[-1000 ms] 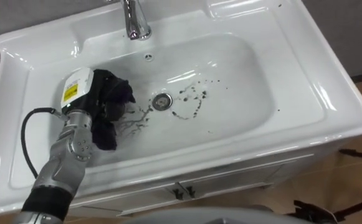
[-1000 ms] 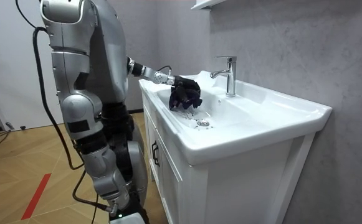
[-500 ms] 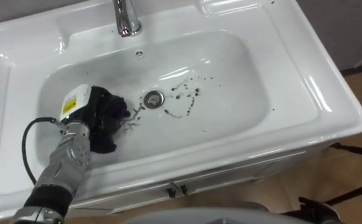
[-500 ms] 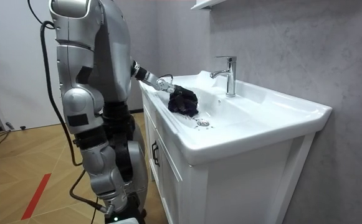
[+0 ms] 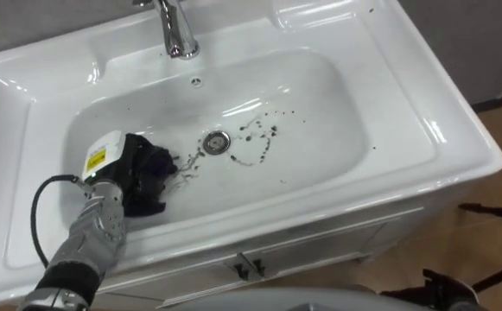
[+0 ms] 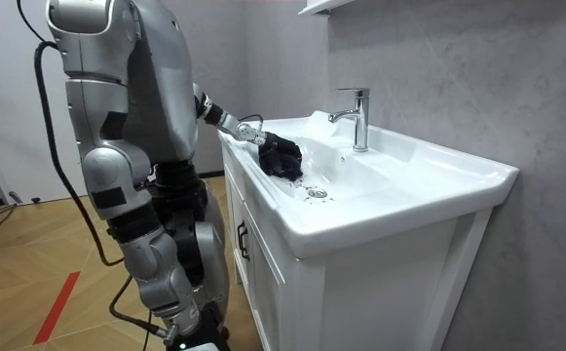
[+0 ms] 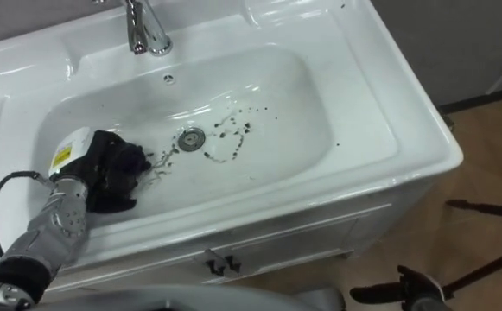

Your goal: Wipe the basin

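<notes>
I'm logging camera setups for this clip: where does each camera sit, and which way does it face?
Left eye view: on the robot's head, looking down into the basin; its left arm enters lower left, left hand on the dark cloth.
Right eye view: same head, slightly rightward, same downward look, same arm.
Room view: standing off in the room, facing the cabinet; part of the robot shows, standing at it.
Shared: basin, faucet and cloth appear in all.

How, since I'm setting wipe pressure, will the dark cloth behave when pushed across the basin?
Probably floppy: the dark cloth bunches in folds at the left hand, so it should crumple rather than slide flat. It looks light, so it likely needs pressing down. The glossy basin may let it slip easily.
</notes>
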